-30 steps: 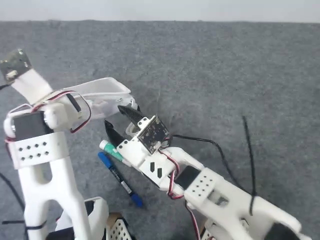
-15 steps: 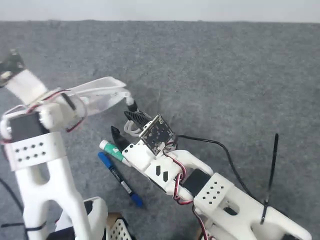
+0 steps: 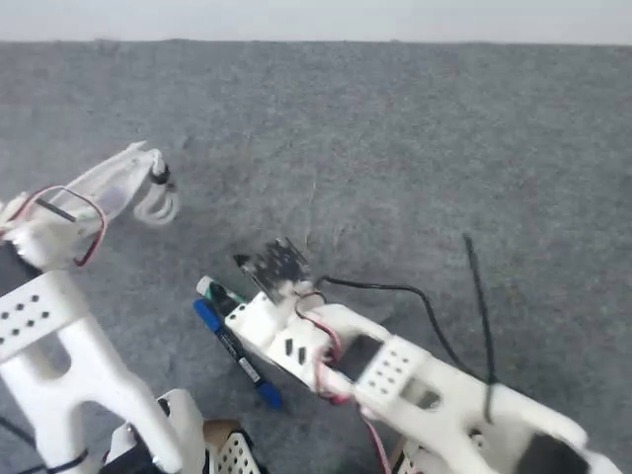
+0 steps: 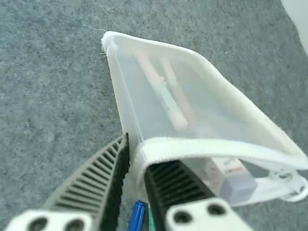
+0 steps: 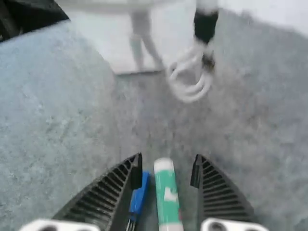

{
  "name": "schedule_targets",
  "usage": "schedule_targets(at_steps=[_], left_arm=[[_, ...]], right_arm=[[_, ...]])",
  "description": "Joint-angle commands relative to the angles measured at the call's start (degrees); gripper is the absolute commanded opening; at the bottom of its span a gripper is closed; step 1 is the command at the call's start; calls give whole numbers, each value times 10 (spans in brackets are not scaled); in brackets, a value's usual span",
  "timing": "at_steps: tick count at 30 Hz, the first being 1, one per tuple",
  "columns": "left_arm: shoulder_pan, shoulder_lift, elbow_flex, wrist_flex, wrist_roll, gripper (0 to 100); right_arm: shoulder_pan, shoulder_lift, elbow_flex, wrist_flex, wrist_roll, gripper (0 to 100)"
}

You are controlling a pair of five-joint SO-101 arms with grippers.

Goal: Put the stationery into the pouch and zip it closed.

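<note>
Left hand [image 4: 137,159] clamped on the rim of the clear pouch [image 4: 192,110], raised at far left with stationery [image 4: 163,96] inside; right hand [image 5: 167,161] open astride the green marker [image 5: 167,197] on the near surface [image 3: 444,148], where the blue pen [image 5: 139,195] just beside may be pinched alongside and skew the grasp.

No legible text, no readable labels
</note>
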Motion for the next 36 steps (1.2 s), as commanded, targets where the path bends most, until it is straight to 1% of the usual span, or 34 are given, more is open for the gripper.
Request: schedule_targets(at_steps=[1,3,5,7,10,12,16,18,26,32,34,36], left_arm=[[-4,-8,-24,-17,8,11],[-10,-8,-19,-18,8,11],[-10,-8,-17,-18,8,11],[-10,-8,-17,-18,8,11],[-10,-8,-17,-18,8,11],[-10,-8,-17,-18,8,11],[-10,-8,-17,-18,8,11],[-10,-8,-17,-18,8,11],[-10,-8,-17,-18,7,11],[-10,-8,-16,-18,7,11],[-10,-8,-16,-18,6,11],[-10,-8,-16,-18,6,11]], right_arm=[[-8,85,-113,85,-45,163],[-7,127,-164,139,-81,164],[-7,164,-210,194,-98,165],[-7,192,-244,233,-98,165],[-8,222,-275,262,-98,166],[-8,239,-288,268,-96,166],[-8,271,-300,276,-48,166],[-8,290,-310,287,-38,166],[-5,379,-412,406,-37,164],[23,436,-470,465,-36,161],[36,444,-479,475,-36,131],[48,444,-481,473,-35,70]])
